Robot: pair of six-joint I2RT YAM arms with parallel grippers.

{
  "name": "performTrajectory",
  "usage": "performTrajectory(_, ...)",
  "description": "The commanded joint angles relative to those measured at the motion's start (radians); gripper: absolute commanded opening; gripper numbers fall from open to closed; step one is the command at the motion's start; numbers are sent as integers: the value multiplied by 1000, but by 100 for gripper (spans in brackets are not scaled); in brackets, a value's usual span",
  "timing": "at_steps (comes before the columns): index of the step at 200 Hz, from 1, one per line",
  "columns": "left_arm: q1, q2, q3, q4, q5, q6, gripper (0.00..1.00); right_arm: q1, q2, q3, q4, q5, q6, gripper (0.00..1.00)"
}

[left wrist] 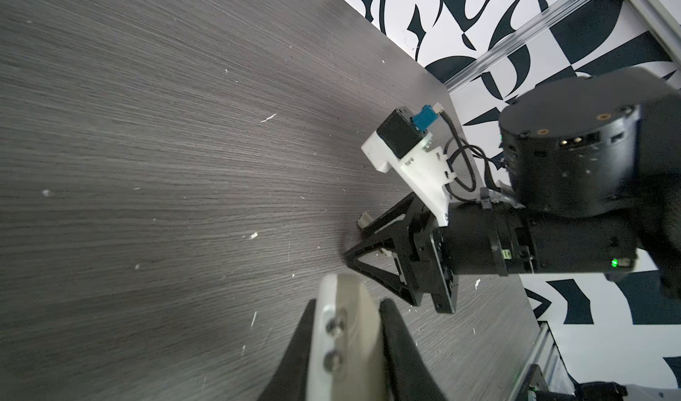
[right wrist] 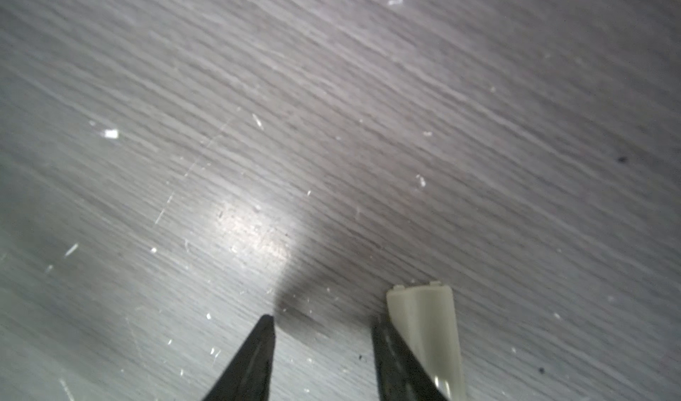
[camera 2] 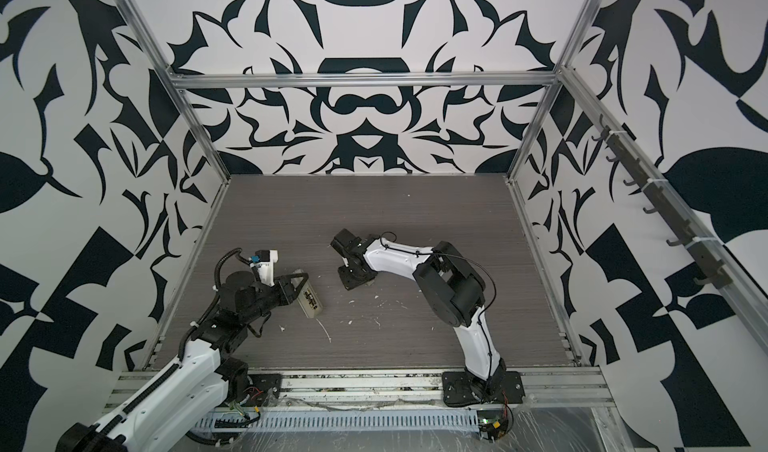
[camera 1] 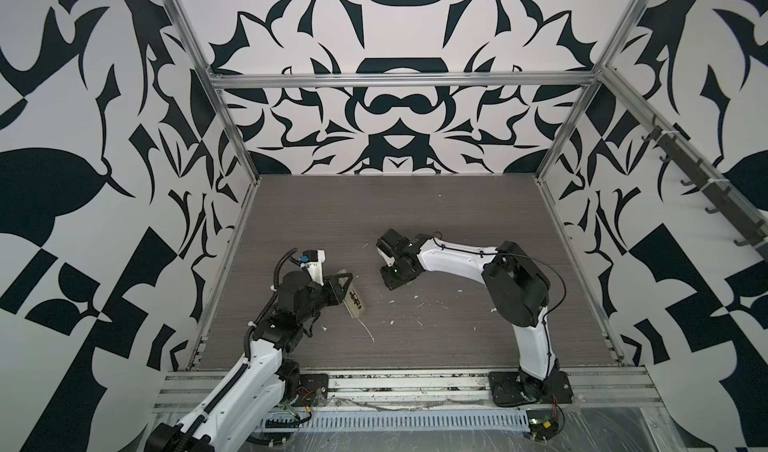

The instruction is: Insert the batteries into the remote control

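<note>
My left gripper (camera 1: 345, 281) is shut on the remote control (camera 1: 355, 301), holding it on its long edge and tilted, at the left of the table in both top views. Its beige back faces up, and dark shapes, the batteries (camera 1: 353, 297), sit in the open recess. In the left wrist view the remote control (left wrist: 346, 329) fills the gap between the black fingers (left wrist: 400, 347). My right gripper (camera 1: 392, 280) points down at mid-table, open and empty. A small beige cover (right wrist: 423, 329) lies just outside one of its fingers (right wrist: 394, 358).
White scraps (camera 1: 436, 304) are scattered over the grey wood-grain table (camera 1: 415, 213), and a long thin white strip (camera 1: 368, 331) lies in front of the remote. Aluminium rails (camera 1: 399, 381) border the table's front and sides. Patterned walls close in the back.
</note>
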Motion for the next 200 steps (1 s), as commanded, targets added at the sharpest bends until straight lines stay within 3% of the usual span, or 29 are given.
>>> performTrajectory(1,4,2,7,24,-6,-10,0,5,-110,-13,0,-22,-77,59)
performTrajectory(88,4,67,-11,187,76,-16,0,1,-125,151,-365,132,-39,66)
performTrajectory(149,3,104,5,236,102,-4,0,-27,-70,145,-384,106,-10,64)
performTrajectory(200,3,125,-1,266,95,-18,0,-57,-34,176,-380,58,-61,63)
